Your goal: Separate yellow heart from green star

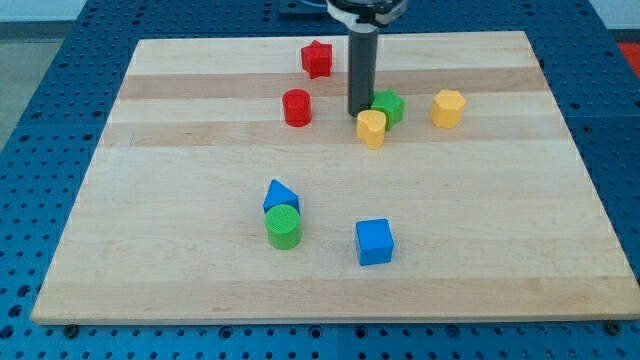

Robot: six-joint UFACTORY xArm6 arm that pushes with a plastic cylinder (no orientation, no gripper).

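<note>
The yellow heart (371,128) sits on the wooden board (180,200), touching the green star (389,106), which lies just above it and to the view's right. My tip (359,113) is the lower end of a dark rod. It stands right beside both blocks, on their left, just above the heart's upper left edge.
A red star (317,58) and a red cylinder (296,107) lie left of my tip. A yellow hexagonal block (448,108) lies right of the green star. A blue triangular block (280,195), a green cylinder (283,227) and a blue cube (374,241) lie toward the view's bottom.
</note>
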